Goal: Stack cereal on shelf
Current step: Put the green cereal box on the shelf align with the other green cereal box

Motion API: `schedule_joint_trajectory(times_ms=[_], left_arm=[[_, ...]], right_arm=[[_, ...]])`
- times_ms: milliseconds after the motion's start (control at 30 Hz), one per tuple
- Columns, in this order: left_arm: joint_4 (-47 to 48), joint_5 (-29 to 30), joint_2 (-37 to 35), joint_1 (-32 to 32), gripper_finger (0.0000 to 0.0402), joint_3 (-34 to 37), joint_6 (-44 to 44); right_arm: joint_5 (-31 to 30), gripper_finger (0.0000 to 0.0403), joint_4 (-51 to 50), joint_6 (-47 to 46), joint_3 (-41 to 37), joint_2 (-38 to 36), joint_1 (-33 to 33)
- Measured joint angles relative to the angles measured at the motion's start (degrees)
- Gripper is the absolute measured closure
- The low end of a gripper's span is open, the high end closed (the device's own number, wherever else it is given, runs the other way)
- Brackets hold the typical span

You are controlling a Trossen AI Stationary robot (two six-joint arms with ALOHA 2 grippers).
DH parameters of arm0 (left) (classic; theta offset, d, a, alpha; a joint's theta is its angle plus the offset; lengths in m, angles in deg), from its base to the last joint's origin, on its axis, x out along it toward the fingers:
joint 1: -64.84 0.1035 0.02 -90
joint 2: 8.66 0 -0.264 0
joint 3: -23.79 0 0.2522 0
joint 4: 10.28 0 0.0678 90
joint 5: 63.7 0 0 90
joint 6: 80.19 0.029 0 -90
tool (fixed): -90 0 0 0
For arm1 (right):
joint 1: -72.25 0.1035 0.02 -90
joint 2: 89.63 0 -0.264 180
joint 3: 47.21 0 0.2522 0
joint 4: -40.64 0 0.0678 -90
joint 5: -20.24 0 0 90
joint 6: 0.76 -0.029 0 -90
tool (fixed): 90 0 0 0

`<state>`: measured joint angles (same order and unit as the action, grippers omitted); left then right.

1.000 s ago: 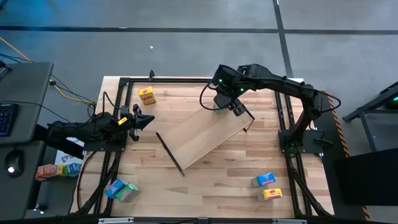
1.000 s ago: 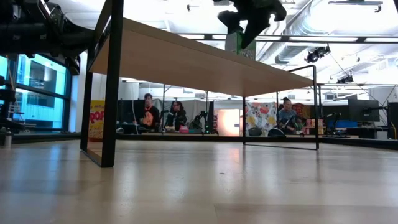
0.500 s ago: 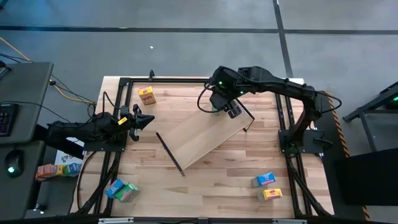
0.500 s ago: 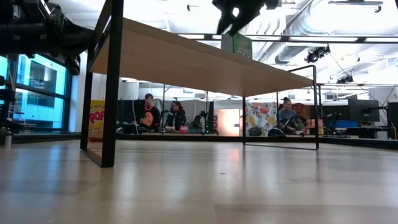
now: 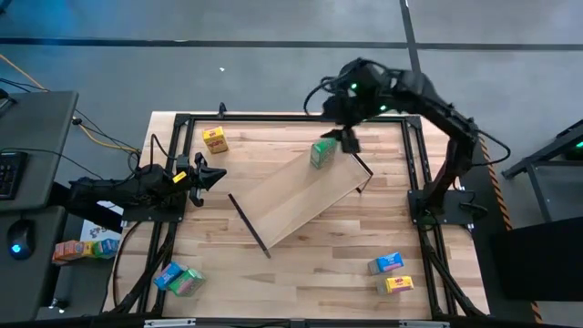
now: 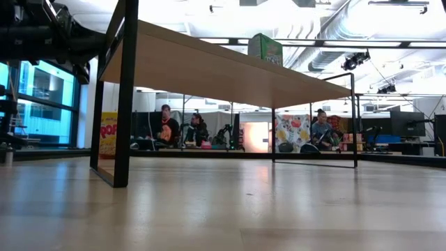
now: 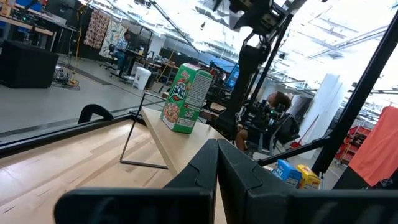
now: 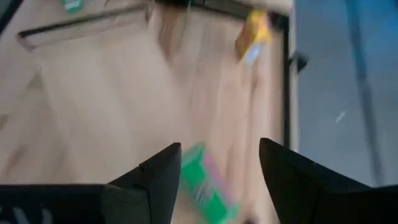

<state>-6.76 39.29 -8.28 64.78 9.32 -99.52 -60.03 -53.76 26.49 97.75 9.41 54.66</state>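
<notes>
While one green cereal box stands upright on the shelf near its far end, my right gripper hovers just beyond it, fingers apart and empty. Next I judge another box needs fetching.

A green cereal box is standing upright near the far end of the light-wood shelf; other boxes are lying scattered on the table.
</notes>
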Motion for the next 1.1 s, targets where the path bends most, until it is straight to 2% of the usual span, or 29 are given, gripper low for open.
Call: schedule_joint_trajectory(times_ms=[167, 333, 433, 567, 767, 867, 933, 1100], left_arm=[[0.1, 0.0, 0.0, 0.0, 0.0401, 0.0, 0.0], [0.1, 0.0, 0.0, 0.0, 0.0402, 0.0, 0.0], [0.1, 0.0, 0.0, 0.0, 0.0401, 0.0, 0.0], [0.1, 0.0, 0.0, 0.0, 0.0401, 0.0, 0.0], [0.1, 0.0, 0.0, 0.0, 0.0401, 0.0, 0.0], [0.1, 0.0, 0.0, 0.0, 0.0402, 0.0, 0.0], [-0.2, 0.0, 0.0, 0.0, 0.0401, 0.0, -0.2], [-6.9, 0.0, 0.0, 0.0, 0.0402, 0.0, -10.7]], right_arm=[[1.4, 0.0199, -8.5, -3.7, -2.7, -4.9, -2.0], [1.4, 0.0199, -4.0, -8.0, -15.8, -16.7, -2.0], [1.8, 0.0199, 6.8, -11.6, -28.2, -26.3, -1.9], [4.0, 0.0199, 28.1, -18.3, -46.9, -38.3, -1.9], [4.3, 0.0199, 64.6, -39.2, -69.6, -50.1, -1.0], [4.2, 0.0199, 82.3, -47.8, -77.5, -52.6, 0.9], [2.8, 0.0199, 90.6, -50.8, -81.1, -52.9, 2.2], [-7.9, 0.0199, 95.8, -54.2, -84.2, -52.1, 4.4]])
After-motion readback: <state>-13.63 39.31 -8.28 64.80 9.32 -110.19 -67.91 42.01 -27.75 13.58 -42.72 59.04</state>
